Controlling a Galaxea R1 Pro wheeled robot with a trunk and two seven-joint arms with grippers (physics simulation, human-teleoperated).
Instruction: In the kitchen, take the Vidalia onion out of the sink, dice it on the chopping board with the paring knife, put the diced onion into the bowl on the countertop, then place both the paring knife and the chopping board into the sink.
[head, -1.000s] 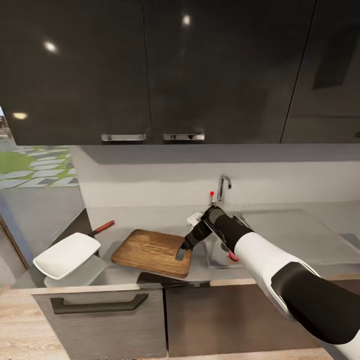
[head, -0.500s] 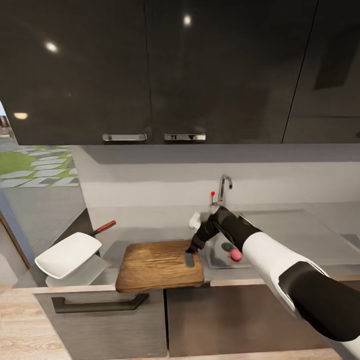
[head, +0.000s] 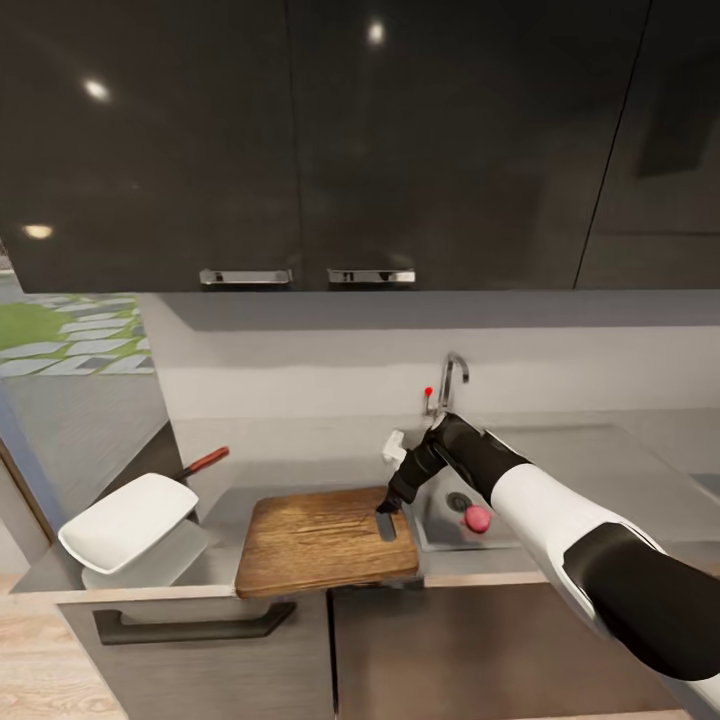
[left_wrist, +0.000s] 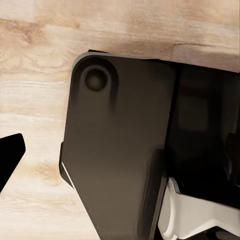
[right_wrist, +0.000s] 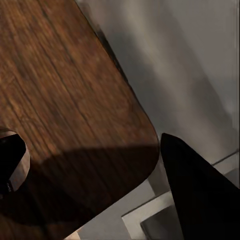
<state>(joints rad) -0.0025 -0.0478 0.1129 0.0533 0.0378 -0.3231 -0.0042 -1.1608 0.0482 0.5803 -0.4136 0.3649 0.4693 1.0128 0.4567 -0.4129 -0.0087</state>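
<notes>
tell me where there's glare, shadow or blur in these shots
Head view: round light spots glare on the glossy upper cabinets. Right wrist view: a soft dark shadow crosses the chopping board, and the fingertips are near-black silhouettes. Left wrist view: the close dark panel looks soft.

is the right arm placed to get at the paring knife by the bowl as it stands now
Probably not yet: the right end effector sits at the chopping board's handle slot, and the paring knife lies beyond the bowl, across the board.

The grey table (head: 300, 450) runs under dark wall cabinets, with the steel sink (head: 440, 525) set into it. The right gripper holds the chopping board (head: 320, 540) just above the table's front edge; on the table lie the tilted white bowl (head: 125, 520) at the left end, and the red-handled paring knife (head: 205, 461) behind the bowl.
</notes>
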